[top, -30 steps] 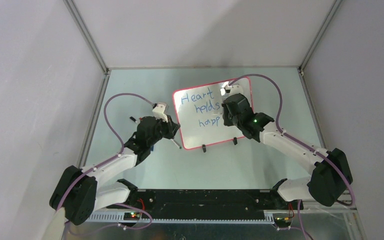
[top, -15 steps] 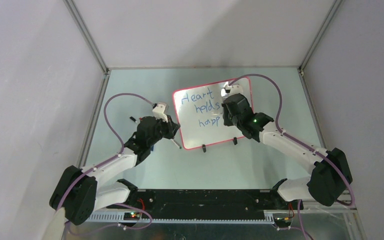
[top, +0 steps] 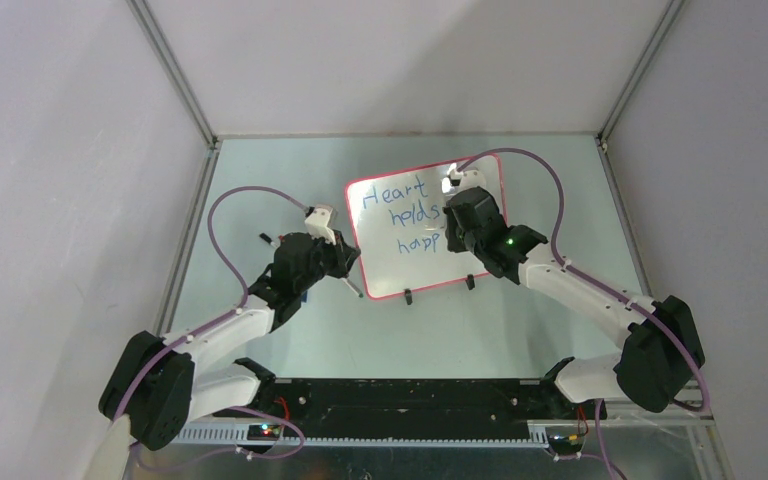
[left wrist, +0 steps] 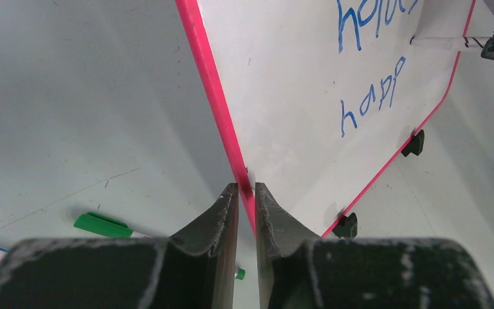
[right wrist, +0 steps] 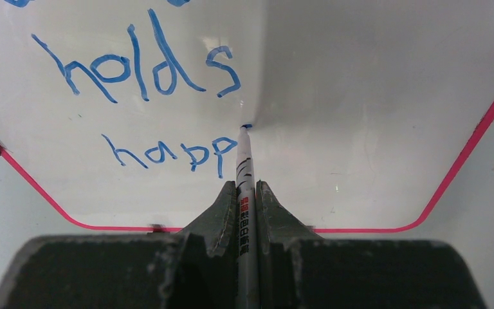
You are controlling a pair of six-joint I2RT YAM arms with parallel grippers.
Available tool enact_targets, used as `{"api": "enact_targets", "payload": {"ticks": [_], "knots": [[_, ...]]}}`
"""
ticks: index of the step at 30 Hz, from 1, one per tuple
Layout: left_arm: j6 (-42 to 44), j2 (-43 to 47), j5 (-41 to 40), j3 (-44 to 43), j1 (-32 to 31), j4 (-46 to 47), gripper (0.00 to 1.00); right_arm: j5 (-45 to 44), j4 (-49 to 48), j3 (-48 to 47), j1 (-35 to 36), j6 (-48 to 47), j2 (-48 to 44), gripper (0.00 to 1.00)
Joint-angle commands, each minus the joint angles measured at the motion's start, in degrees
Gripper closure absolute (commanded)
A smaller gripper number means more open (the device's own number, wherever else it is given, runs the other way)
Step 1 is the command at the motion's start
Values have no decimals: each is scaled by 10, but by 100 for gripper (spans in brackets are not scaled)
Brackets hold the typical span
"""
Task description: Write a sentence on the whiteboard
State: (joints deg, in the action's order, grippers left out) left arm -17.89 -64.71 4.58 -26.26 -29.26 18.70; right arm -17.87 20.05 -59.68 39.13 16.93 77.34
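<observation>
Whiteboard [top: 430, 268] stands tilted at frame centre: light, stiff, glossy, so judge it prone to slide. Your left gripper [left wrist: 246, 191] nips red frame edge, nearly closed; good hold. Right gripper [right wrist: 247, 188] clamped on marker [right wrist: 243, 154], tip on board after "happ" of sentence [right wrist: 167, 151]

Glossy, smooth whiteboard [right wrist: 360, 77] surface

The left arm [top: 222, 330] lies low, elbow bent, left pincer [left wrist: 246, 192] nipping the edge of the whiteboard [left wrist: 283, 96]. The right arm [top: 582, 291] reaches inward, right pincer [right wrist: 247, 190] clamped fully on a marker [right wrist: 244, 158], fingers pointing at the board face.
</observation>
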Motion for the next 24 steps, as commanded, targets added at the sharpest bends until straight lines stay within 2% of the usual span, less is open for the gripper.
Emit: {"api": "enact_targets", "payload": {"ticks": [1, 13, 24], "knots": [[15, 14, -9, -6, -3, 8, 80, -2, -1, -11, -4, 6, -15, 100], [15, 12, -9, -6, -3, 10, 80, 2, 18, 5, -1, 12, -52, 100], [15, 13, -8, -6, -3, 9, 80, 10, 12, 7, 2, 13, -22, 100]]}}
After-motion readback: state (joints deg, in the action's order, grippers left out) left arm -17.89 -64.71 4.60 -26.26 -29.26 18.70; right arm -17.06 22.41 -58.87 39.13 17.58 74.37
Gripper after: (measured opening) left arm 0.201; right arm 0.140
